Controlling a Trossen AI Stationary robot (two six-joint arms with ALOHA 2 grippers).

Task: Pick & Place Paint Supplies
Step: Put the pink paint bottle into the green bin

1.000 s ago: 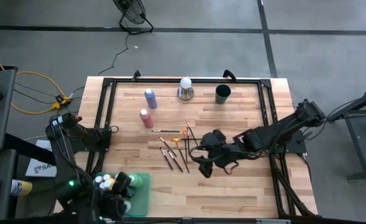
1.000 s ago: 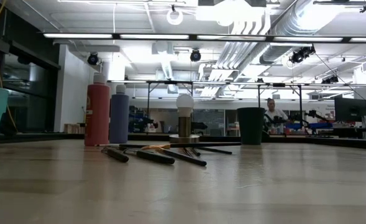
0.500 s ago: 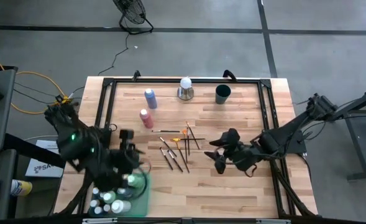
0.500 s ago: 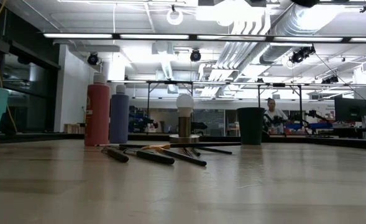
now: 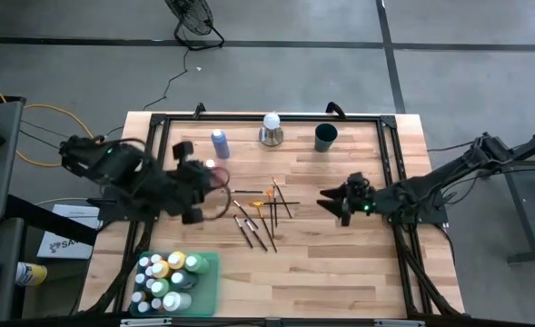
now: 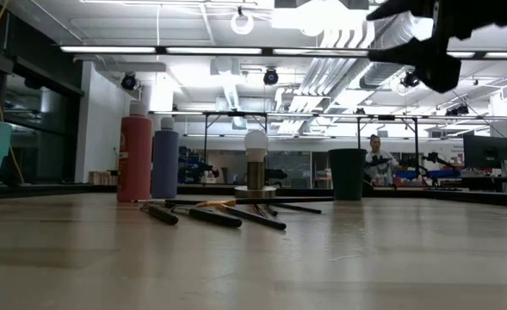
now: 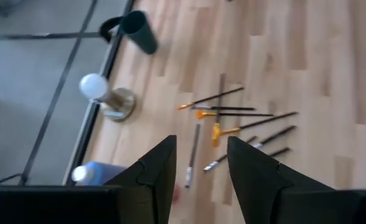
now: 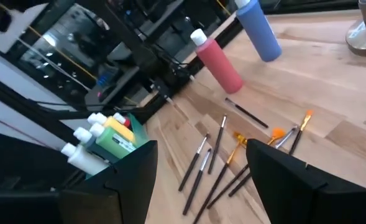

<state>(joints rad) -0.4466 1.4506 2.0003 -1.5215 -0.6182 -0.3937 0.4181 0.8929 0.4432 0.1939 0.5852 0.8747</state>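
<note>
A: Brushes [image 5: 258,216]?
B: Scattered mid-table, just beside the pink bottle [image 5: 214,173]; blue bottle [image 5: 220,143] behind it.
A: Grippers?
B: Left gripper [image 5: 197,177] over the pink bottle, fingers parted, empty. Right gripper [image 5: 340,202] well past the brushes, released, empty.

Back of desk [image 5: 358,272]: blue bottle [image 5: 220,143], ball lamp [image 5: 271,129] and cup [image 5: 325,137] are lined up left to right.
Middle: brushes [image 5: 258,213] are laid right of the red bottle [image 8: 220,62].
Front left: bottles are stood in the tray [image 5: 206,289].

Pale planked wooden table [image 5: 340,272], glossy plastic paint bottles [image 5: 214,173]
</note>
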